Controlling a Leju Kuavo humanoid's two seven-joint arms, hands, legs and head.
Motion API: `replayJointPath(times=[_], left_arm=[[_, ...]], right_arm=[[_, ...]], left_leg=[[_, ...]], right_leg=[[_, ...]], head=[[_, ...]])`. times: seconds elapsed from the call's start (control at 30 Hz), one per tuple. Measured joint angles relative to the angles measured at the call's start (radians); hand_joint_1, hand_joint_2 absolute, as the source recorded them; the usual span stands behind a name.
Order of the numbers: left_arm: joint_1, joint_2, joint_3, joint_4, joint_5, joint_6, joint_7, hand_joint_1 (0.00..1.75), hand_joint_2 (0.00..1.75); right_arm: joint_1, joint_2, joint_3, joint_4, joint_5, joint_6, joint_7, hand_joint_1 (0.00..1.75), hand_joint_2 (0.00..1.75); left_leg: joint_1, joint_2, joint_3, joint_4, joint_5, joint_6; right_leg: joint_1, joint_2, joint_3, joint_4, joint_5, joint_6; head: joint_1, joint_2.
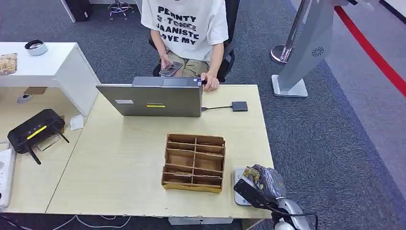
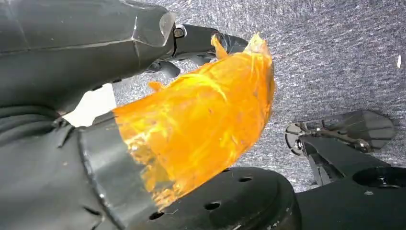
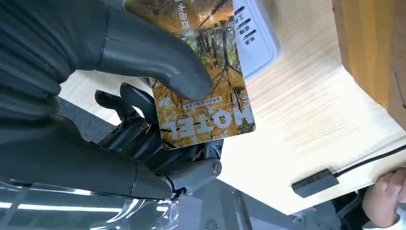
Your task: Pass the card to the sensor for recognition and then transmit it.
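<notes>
Gripping a card [image 3: 203, 86] w/ an autumn-forest print btwn thumb and fingers, the right hand [image 1: 261, 184] hovers over the white sensor [image 3: 256, 36] at the table's [image 1: 119, 163] near right corner, beside a cardboard divider box [image 1: 194, 162]. Left hand: open and empty over the carpet.

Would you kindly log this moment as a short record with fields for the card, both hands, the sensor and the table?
card: hotel card pinched under the thumb of the right hand
sensor: white reader at the table's near right edge, card held above it
left hand: hangs above grey carpet
table: cardboard divider box, laptop
person: seated behind the laptop
</notes>
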Motion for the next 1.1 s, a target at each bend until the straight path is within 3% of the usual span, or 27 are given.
replayJointPath(times=[1.1], left_arm=[[0.0, 0.0, 0.019, 0.0, -0.021, -0.006, 0.009, 0.0, 0.0]], right_arm=[[-0.019, 0.0, 0.019, 0.017, -0.003, 0.009, 0.0, 1.75, 1.75]], left_leg=[[0.0, 0.0, 0.001, 0.0, 0.0, 0.0]], right_leg=[[0.0, 0.0, 0.001, 0.0, 0.0, 0.0]], head=[[0.0, 0.0]])
